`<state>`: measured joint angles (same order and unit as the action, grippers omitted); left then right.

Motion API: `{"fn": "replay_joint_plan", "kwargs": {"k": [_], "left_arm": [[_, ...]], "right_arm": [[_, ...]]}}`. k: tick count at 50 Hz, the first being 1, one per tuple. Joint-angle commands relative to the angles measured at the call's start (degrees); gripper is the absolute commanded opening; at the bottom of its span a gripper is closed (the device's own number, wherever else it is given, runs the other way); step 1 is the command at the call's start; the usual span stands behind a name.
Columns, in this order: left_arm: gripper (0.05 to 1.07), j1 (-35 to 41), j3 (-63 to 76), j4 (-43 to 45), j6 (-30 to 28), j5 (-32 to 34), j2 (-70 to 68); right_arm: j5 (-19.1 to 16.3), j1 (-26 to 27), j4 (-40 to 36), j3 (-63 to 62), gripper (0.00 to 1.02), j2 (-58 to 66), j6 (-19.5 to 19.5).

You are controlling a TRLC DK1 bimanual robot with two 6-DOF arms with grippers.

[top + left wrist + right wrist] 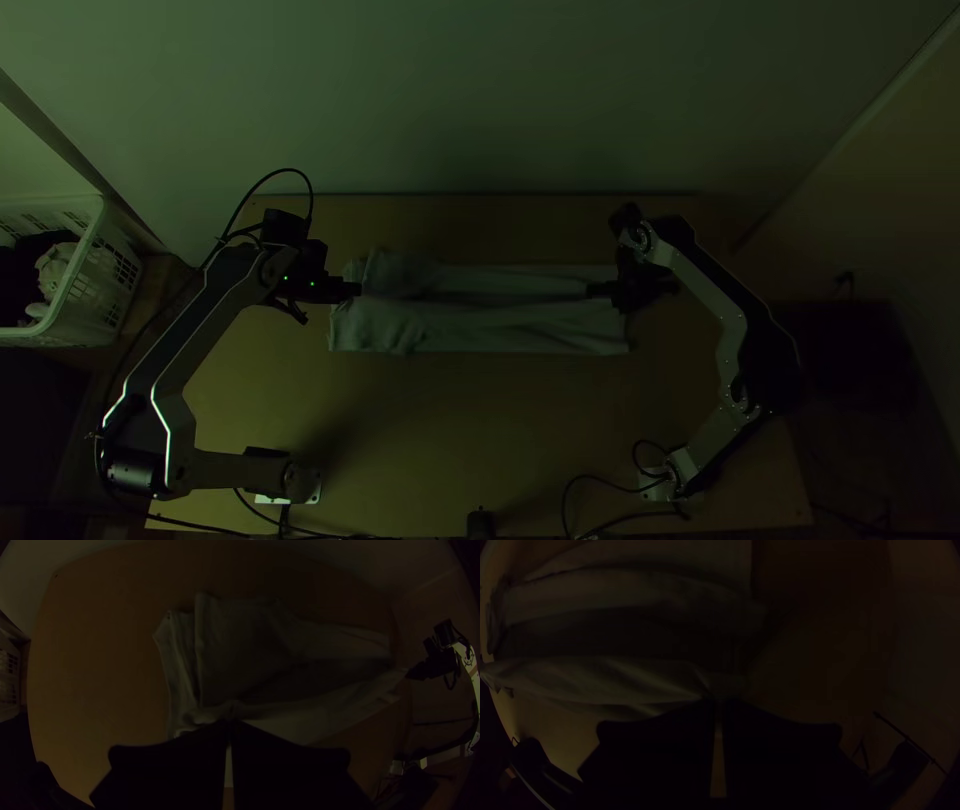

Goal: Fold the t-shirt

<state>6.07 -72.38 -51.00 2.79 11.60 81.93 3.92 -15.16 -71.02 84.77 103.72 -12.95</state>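
Left end effector [357, 289] and right end effector [590, 290] both pinch the t-shirt [500, 325], so tbh I'd lift in sync, keeping it taut between them.

**Shirt [500, 328] across the worktop [470, 410], basket [98, 290] to the left**

The shirt lies left to right, slightly beyond the worktop's middle. The left hand [357, 289] is at its left end, the right hand [592, 289] at its far part, close to the right end. One base [302, 484] stands near left, another near right, with a small object [481, 524] between them at the near edge. The basket has items [55, 272] in it. A wall [450, 90] stands behind the far edge.
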Motion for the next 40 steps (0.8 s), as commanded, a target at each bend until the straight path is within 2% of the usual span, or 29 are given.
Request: {"fn": "replay_joint_plan", "kwargs": {"k": [1, 17, 29, 32, 34, 36, 39, 40], "left_arm": [[0.08, -1.14, -3.65, 0.29, -1.12, 0.53, 2.62], [0.08, -2.73, -9.01, 1.87, -1.12, 0.53, 9.30], [0.10, -3.69, -13.14, 3.10, 1.17, 0.80, 13.43], [0.23, -3.69, -13.58, 3.10, 1.43, 0.97, 13.87], [0.38, -3.60, -13.75, 3.10, 1.17, 1.50, 13.96], [0.59, -3.69, -13.75, 3.01, 0.47, 2.99, 14.05], [0.98, -3.78, -13.58, 2.84, 0.20, 6.60, 14.05], [1.03, -3.96, -13.67, 2.84, 0.03, 7.57, 13.96]], "right_arm": [[0.82, 0.83, -0.26, 3.82, 0.03, 3.59, 1.09], [0.73, 2.41, -0.26, 12.17, 0.03, 11.33, 2.14], [0.82, 2.77, -0.26, 17.97, 0.04, 15.28, 2.49], [0.73, 2.85, -0.26, 19.03, 0.11, 15.90, 2.49], [0.73, 2.94, -0.26, 19.38, 0.14, 16.07, 2.40], [0.82, 3.03, -0.08, 19.73, 0.14, 16.34, 2.32], [0.73, 3.20, -0.08, 20.17, 0.21, 16.42, 1.88], [0.82, 3.29, 0.10, 20.26, 0.22, 16.42, 1.79]]}}
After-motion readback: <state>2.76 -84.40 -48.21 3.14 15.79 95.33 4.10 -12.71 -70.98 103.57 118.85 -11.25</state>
